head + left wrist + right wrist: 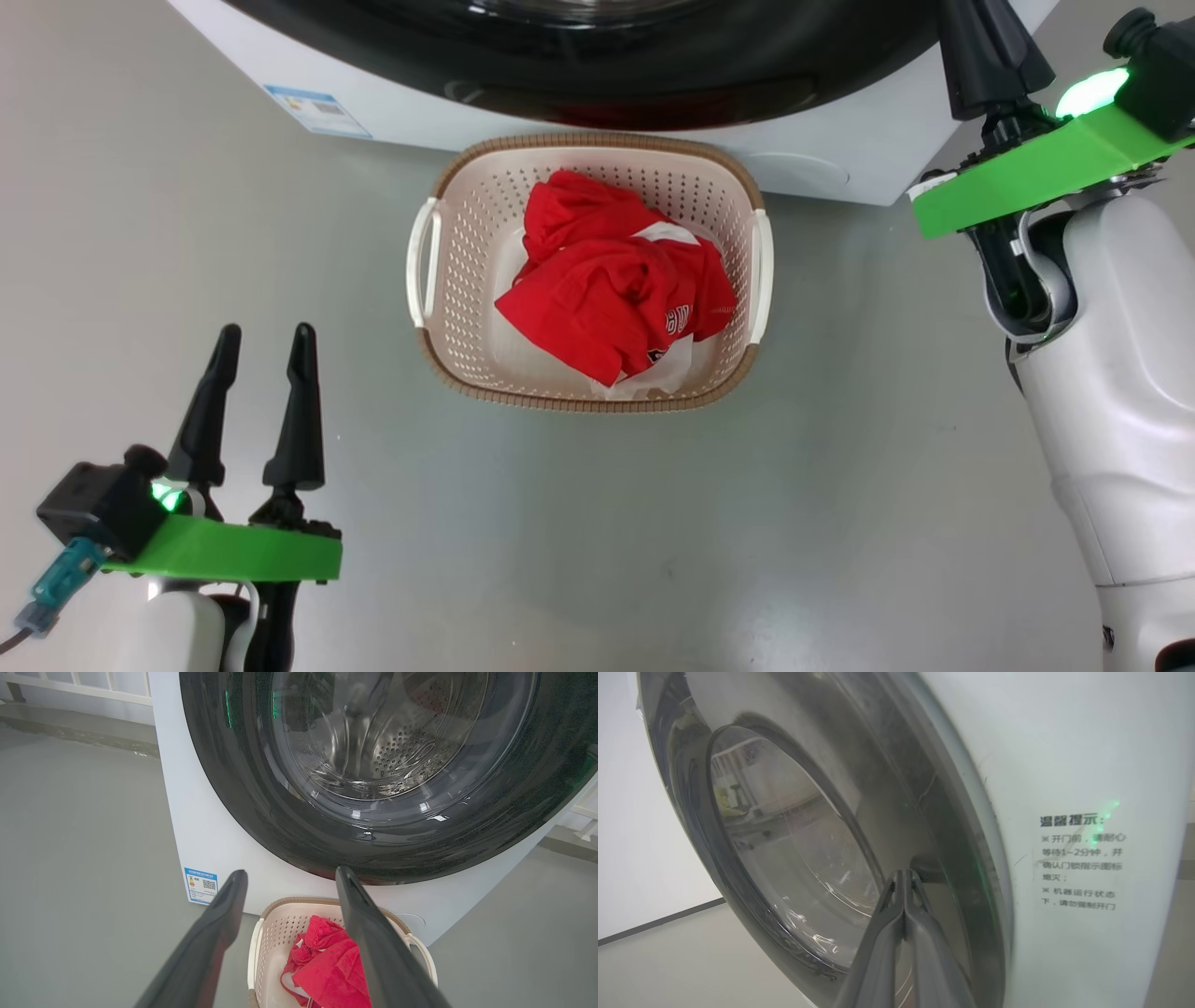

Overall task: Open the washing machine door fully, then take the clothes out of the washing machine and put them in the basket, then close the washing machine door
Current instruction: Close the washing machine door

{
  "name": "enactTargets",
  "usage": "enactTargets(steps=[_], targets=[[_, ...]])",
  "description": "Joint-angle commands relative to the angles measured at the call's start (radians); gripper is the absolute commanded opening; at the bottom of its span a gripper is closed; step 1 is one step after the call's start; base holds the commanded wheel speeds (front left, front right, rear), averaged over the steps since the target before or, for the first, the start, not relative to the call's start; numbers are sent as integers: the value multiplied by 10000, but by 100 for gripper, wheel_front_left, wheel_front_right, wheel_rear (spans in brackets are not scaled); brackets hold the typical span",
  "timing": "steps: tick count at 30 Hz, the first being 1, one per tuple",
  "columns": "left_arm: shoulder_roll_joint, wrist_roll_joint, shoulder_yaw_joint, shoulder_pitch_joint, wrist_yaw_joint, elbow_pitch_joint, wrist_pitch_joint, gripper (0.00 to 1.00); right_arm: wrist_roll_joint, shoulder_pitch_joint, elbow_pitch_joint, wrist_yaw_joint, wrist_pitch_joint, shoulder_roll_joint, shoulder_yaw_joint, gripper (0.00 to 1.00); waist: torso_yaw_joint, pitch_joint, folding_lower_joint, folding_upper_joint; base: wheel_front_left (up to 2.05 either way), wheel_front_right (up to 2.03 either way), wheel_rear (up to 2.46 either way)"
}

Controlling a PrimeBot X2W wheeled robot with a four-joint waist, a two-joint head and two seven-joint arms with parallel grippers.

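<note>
Clothes of bright red fabric with white trim [607,289] are lying bunched inside the small cream-white perforated plastic basket with a brown woven-look rim [467,243], in the upper middle of the head view. The basket is sitting on the grey floor [840,467], just in front of the big white boxy washing machine [840,159] that is running along the top of the frame. With the clothes in the basket, unloading is looking done, and the closing step is the one in hand.

In both wrist views the large round washing machine door with its glossy black rim and clear glass bowl [261,788] is appearing to lie flush against the white front, so it is looking shut or very nearly so. Whether it is latched cannot be told.

In the lower middle of the right wrist view the right hand [903,873] is pointing at the door's rim beside a dark recess, its fingers pressed together with nothing between them. Whether the tips are touching the rim cannot be told. At the lower left of the head view the left hand [265,331] is hovering over the floor, spread wide and empty, well apart from the basket.

The next move is probably opening the right hand and drawing it back from the door.
</note>
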Motion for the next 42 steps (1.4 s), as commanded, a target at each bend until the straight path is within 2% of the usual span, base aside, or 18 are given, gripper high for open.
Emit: enactTargets(steps=[1,3,5,6,7,8,28,42], targets=[[296,-8,327,-160,-31,-155,-82,100,-130,184,-241,-67,-46,120,185,8,-34,-116,0,0,0,0,0],[322,-4,331,-125,-31,-94,-82,100,-131,482,-253,-67,-46,99,296,16,-76,-255,0,0,0,0,0],[362,-3,345,-64,-31,-27,-82,100,-117,809,-263,-67,-46,77,417,36,-145,-417,0,0,0,0,0],[384,-3,357,-27,-31,10,-82,100,-103,985,-272,-67,-46,72,454,50,-186,-502,0,0,0,0,0],[407,-3,373,14,-31,48,-82,100,-92,1167,-273,-67,-46,63,497,87,-234,-591,0,0,0,0,0],[430,-1,386,60,-31,86,-82,100,-79,1356,-282,-67,-46,56,525,100,-283,-692,0,0,0,0,0],[1130,71,546,1099,-31,592,-82,100,60,4556,-811,-67,-46,-276,450,100,-1585,-2388,0,0,0,0,0],[1216,165,941,1900,-31,590,-82,100,132,6131,-1027,-67,-46,-637,170,100,-2445,-3204,0,0,0,0,0]])
